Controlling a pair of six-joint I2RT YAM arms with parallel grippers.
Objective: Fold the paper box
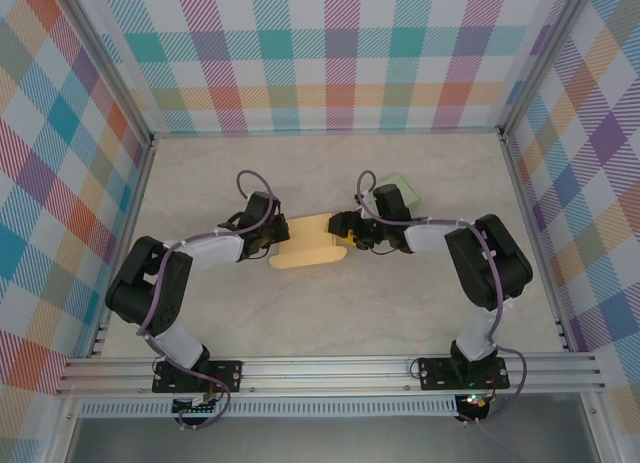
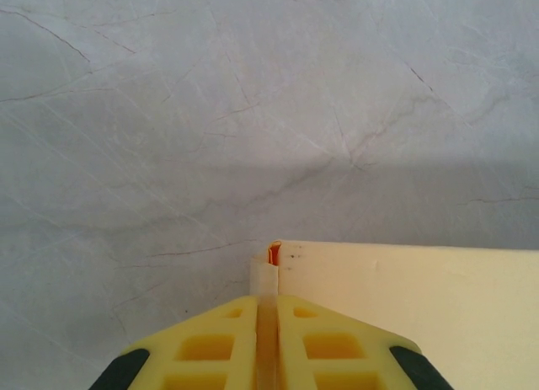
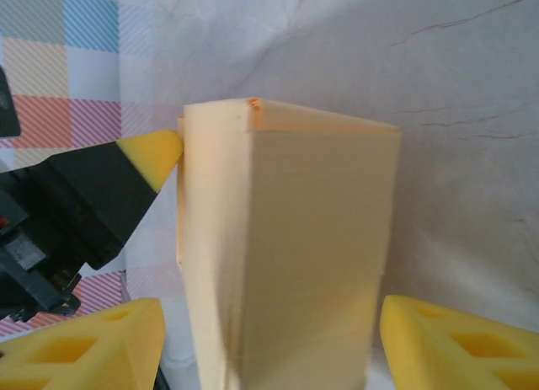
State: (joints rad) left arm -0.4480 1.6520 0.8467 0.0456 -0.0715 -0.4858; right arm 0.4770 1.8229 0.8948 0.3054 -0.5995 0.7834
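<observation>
Cream paper box (image 1: pixel 310 245), smooth flat panels, left fingers (image 2: pixel 242 321) pinching flap, right fingers (image 3: pixel 413 324) spread alongside

Cream-yellow paper box (image 1: pixel 310 241), orange speck at one corner. My left gripper (image 2: pixel 268 314) & right gripper (image 3: pixel 269 339): bright yellow fingers (image 2: pixel 337 344), black trim. Grey marbled tabletop (image 1: pixel 300 323), dark veins. Pastel plaid walls (image 1: pixel 330 53); purple cables (image 1: pixel 239 183); pale-green block (image 1: pixel 398 195) far right.
</observation>
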